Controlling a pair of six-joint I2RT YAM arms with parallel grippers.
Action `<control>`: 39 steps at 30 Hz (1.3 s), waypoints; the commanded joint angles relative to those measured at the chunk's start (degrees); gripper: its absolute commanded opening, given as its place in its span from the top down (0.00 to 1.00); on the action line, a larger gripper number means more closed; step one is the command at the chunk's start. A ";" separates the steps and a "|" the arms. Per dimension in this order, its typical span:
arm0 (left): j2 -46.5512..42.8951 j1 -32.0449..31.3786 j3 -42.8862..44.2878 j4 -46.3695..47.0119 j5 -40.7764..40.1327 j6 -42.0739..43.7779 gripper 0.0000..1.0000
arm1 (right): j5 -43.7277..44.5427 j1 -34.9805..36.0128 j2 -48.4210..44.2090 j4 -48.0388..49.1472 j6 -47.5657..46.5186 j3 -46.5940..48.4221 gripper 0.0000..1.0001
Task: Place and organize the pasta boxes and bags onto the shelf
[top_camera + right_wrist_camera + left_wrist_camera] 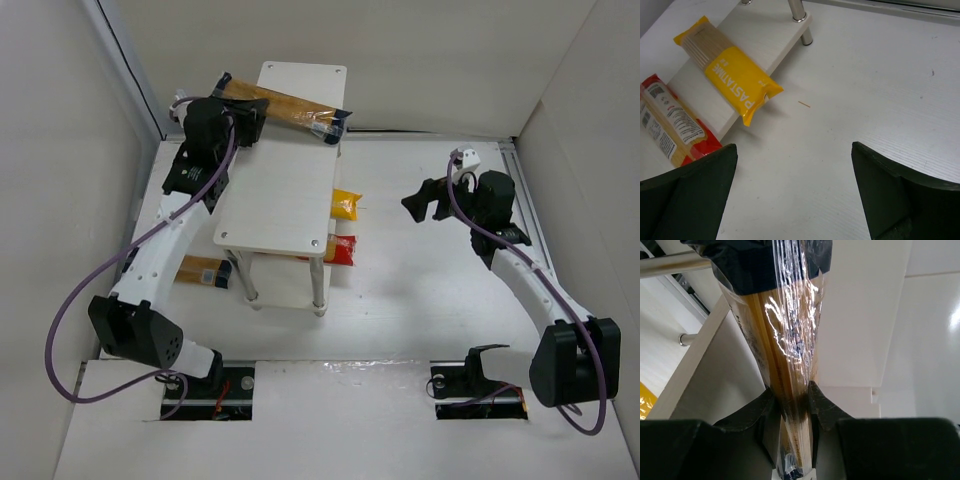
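Note:
My left gripper is shut on one tan-orange pasta box and holds it across the far end of the white shelf, just above the top board. In the left wrist view the box runs up from between my fingers. The second pasta box lies on the table left of the shelf, under my left arm. The yellow bag and the red bag lie on the lower board, sticking out to the right; both show in the right wrist view. My right gripper is open and empty, right of the shelf.
White walls close in the table on the left, back and right. A shelf leg stands at the lower board's corner. A small pasta crumb lies on the table near the yellow bag.

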 commanded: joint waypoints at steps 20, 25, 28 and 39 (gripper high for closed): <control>-14.81 -2.31 -3.15 0.04 -6.66 10.63 0.11 | 1.25 0.35 -1.55 -0.18 -0.14 -0.02 0.00; -21.76 -2.31 -4.57 -5.67 -8.14 21.95 0.00 | 0.64 0.35 -1.03 -0.18 -0.14 -0.02 0.00; -21.77 -2.31 -2.89 -18.66 -17.08 22.07 0.00 | 0.64 0.88 -1.55 -0.18 -0.14 -0.54 0.00; -10.17 20.96 -10.78 -41.72 -18.36 15.39 0.00 | 3.45 0.88 -3.84 -2.11 -1.27 -2.39 0.00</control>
